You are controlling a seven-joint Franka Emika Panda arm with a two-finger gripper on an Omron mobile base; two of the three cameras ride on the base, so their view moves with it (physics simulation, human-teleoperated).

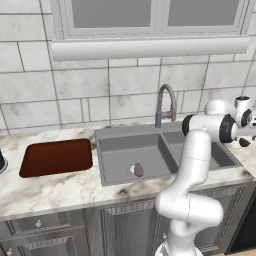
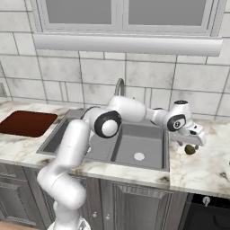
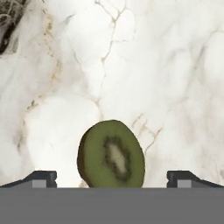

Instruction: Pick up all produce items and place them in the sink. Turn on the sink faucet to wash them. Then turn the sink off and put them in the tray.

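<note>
Gripper [image 3: 112, 177]: jaws wide apart, nothing held, over halved kiwi [image 3: 111, 153].
Kiwi: on marble counter [image 2: 202, 166], just past sink [image 1: 115, 137] right rim.
Eggplant [image 1: 138, 170]: in left basin, nr front wall.
Tray [image 1: 56, 157]: counter, left of sink.

Sink [image 1: 150, 142] at centre, set in the marble bench [image 1: 60, 187]. Eggplant [image 1: 138, 170] lies in the left basin, toward 6 o'clock. Faucet [image 1: 166, 102] stands at 12 o'clock of the sink. Tray [image 1: 56, 157] lies at 9 o'clock. Dark roundish item [image 1: 244, 142] at 3 o'clock.
</note>
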